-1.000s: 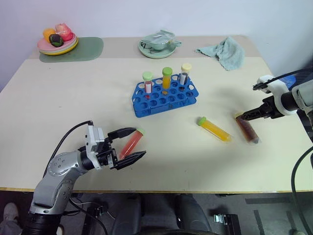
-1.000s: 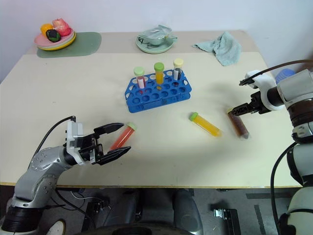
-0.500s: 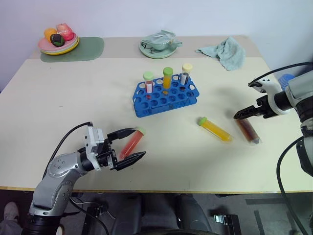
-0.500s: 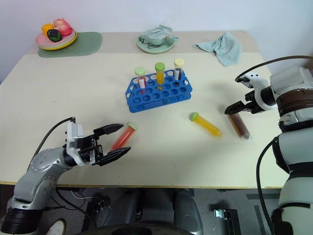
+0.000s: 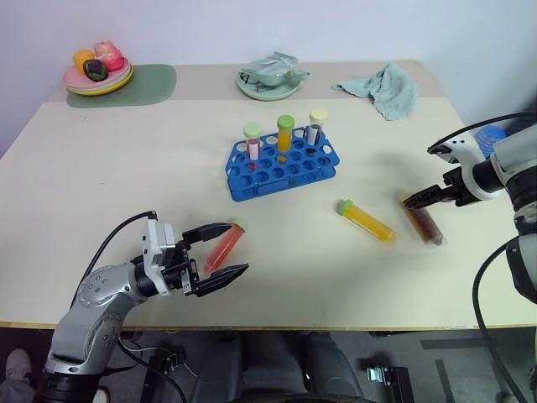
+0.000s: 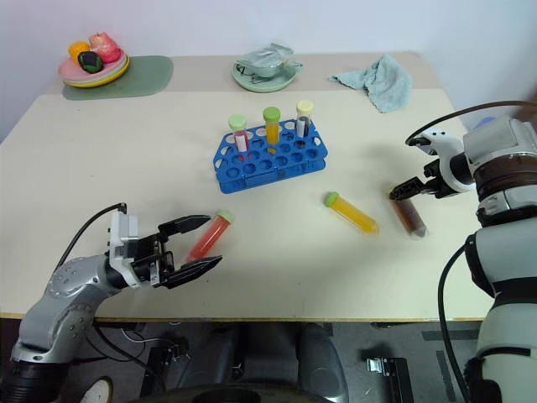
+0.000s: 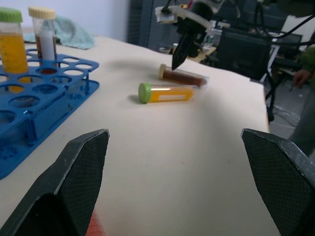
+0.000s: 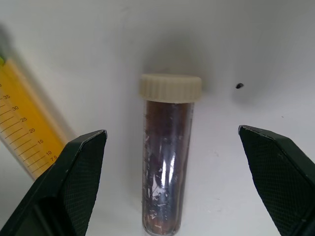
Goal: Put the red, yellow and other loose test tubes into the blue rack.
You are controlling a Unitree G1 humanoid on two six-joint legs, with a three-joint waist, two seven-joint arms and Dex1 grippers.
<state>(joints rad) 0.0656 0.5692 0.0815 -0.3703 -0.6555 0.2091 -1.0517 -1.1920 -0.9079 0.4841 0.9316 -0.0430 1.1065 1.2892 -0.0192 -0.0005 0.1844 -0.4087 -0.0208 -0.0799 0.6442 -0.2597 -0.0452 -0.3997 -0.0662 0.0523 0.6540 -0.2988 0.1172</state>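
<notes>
On the counter (image 5: 101,185), at its near left edge, the left gripper (image 5: 225,249) spreads its jaws wide around the lying red tube (image 5: 225,246) without closing, the blue rack (image 5: 283,163) stands mid-counter, the yellow tube (image 5: 367,221) lies rightward, and the right gripper (image 8: 170,189) hangs wide open over the brown tube (image 8: 166,152).

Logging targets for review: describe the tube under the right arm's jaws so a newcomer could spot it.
Start at the blue rack, then look toward the table's right edge, where two tubes lie flat. It is the brown tube beyond the yellow tube, cream-capped and dark.
</notes>
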